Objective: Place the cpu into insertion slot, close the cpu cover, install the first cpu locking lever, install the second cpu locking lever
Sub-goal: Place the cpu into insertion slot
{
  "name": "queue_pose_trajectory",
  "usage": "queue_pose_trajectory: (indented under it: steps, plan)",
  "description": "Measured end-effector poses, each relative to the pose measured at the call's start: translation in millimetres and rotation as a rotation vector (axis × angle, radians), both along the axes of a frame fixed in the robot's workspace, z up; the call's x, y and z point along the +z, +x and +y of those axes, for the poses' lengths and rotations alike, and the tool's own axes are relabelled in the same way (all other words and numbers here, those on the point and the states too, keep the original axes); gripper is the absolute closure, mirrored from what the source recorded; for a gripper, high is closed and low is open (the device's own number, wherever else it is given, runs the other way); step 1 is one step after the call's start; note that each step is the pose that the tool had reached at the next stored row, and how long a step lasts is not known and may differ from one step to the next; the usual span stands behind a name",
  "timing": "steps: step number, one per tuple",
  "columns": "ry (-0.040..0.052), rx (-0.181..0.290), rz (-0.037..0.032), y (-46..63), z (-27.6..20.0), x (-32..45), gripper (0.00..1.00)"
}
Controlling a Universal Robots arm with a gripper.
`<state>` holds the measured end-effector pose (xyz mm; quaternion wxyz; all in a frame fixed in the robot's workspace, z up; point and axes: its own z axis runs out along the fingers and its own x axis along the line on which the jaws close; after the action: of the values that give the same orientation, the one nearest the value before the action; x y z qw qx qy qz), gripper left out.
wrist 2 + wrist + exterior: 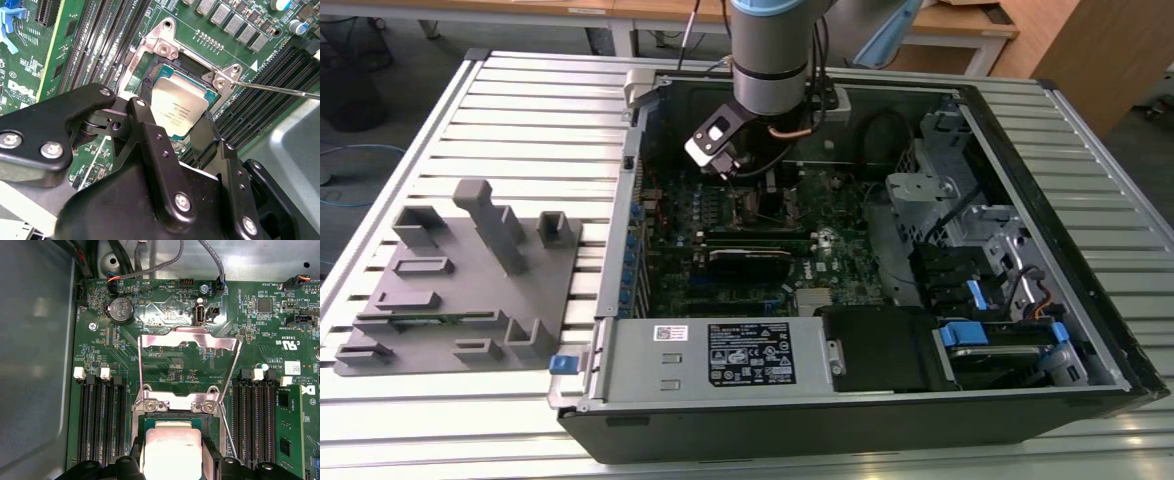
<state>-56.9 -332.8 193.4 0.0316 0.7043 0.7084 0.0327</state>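
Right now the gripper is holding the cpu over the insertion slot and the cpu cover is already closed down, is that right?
Not quite: the cpu cover is open, swung up and back from the insertion slot, as the first wrist view shows. The rest stands: the gripper holds the cpu over the insertion slot.

We see a silver-tan cpu (171, 452), a silvery cpu cover (155, 340), a green circuit board (100, 355), a black tool (172, 125), a grey ribbed tabletop (520, 100).
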Motion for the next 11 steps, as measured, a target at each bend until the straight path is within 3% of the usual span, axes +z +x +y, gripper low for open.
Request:
queue_pose_trajectory:
  steps: [11]
  plan:
    - [-0.0003,-0.034,0.0001,-0.1,0.0,0.0,0.46]
